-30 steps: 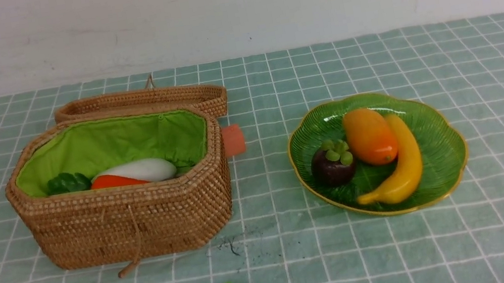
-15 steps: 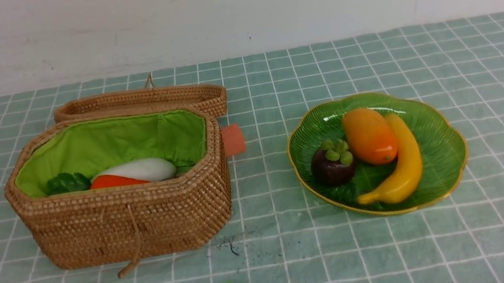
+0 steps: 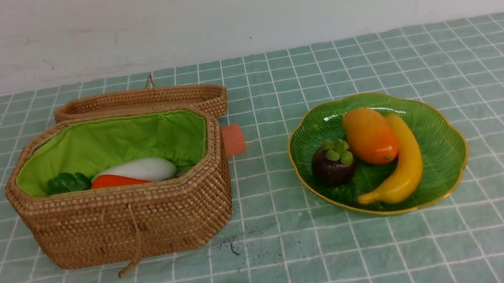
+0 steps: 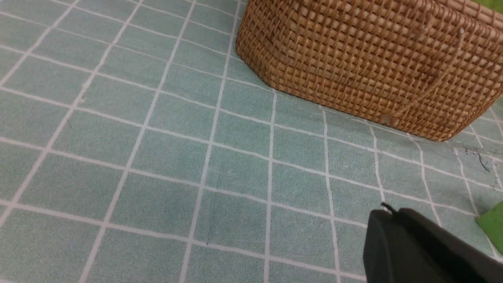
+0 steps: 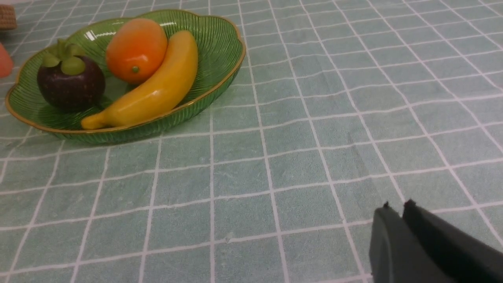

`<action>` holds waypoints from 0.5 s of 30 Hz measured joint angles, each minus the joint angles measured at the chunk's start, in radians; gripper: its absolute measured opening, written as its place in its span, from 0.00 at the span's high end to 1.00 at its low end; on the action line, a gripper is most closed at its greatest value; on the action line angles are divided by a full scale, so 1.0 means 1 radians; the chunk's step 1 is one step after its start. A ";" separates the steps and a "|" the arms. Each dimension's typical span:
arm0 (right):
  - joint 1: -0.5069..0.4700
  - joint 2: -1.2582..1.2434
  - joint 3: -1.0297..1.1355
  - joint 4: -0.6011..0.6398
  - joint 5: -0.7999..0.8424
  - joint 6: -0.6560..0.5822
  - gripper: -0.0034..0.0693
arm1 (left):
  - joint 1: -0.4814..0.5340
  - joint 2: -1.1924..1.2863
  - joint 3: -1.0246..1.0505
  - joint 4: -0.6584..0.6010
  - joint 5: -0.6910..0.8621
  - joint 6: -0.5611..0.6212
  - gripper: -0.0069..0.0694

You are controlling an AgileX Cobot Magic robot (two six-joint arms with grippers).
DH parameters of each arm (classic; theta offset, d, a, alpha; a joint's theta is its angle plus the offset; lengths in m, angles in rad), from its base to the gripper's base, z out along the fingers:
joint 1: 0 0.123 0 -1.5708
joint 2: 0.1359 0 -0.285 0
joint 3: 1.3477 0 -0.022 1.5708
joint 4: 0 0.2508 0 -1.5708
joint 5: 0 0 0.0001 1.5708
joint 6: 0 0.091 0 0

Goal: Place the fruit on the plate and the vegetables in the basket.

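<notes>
Basket (image 3: 132, 223), lid back for loading, holds radish (image 3: 141, 170) and carrot (image 3: 113, 181); eggplant unseen. Plate (image 3: 443, 150) cradles mango (image 3: 369, 136), banana (image 3: 404, 164), mangosteen (image 3: 333, 166). Left gripper (image 4: 393, 214) pressed together, empty; right gripper (image 5: 397, 208) nearly closed, empty, both parked clear.

There are no words, numbers, labels or signs to read in any of the views.
</notes>
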 joint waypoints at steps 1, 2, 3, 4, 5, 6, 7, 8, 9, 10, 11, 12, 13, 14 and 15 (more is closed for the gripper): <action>0.000 0.000 0.000 0.000 0.000 0.000 0.89 | 0.000 0.000 0.000 0.000 0.000 0.000 0.93; 0.000 0.000 0.000 0.000 0.000 0.000 0.89 | 0.000 0.000 0.000 0.000 0.000 0.000 0.92; 0.000 0.000 0.000 0.000 0.000 0.000 0.88 | 0.000 0.000 0.000 0.000 0.000 0.000 0.92; 0.000 0.000 0.000 0.000 0.000 0.000 0.88 | 0.000 0.000 0.000 0.000 0.000 0.000 0.92; 0.000 0.000 0.000 0.000 0.000 0.000 0.88 | 0.000 0.000 0.000 0.000 0.000 0.000 0.92; 0.000 0.000 0.000 0.000 0.000 0.000 0.88 | 0.000 0.000 0.000 0.000 0.000 0.000 0.92; 0.000 0.000 0.000 0.000 0.000 0.000 0.88 | 0.000 0.000 0.000 0.000 0.000 0.000 0.92; 0.000 0.000 0.000 0.000 0.000 0.000 0.88 | 0.000 0.000 0.000 0.000 0.000 0.000 0.92; 0.000 0.000 0.000 0.000 0.000 0.000 0.88 | 0.000 0.000 0.000 0.000 0.000 0.000 0.92; 0.000 0.000 0.000 0.000 0.000 0.000 0.88 | 0.000 0.000 0.000 0.000 0.000 0.000 0.92; 0.000 0.000 0.000 0.000 0.000 0.000 0.87 | 0.000 0.000 0.000 0.000 0.000 0.000 0.92; 0.000 0.000 0.000 0.000 0.000 0.000 0.87 | 0.000 0.000 0.000 0.000 0.000 0.000 0.92; 0.000 0.000 0.000 0.000 0.000 0.000 0.87 | 0.000 0.000 0.000 0.000 0.000 0.000 0.92; 0.000 0.000 0.000 0.000 0.000 0.000 0.87 | 0.000 0.000 0.000 0.000 0.000 0.000 0.92; 0.000 0.000 0.000 0.000 0.000 0.000 0.86 | 0.000 0.000 0.000 0.000 0.000 0.000 0.92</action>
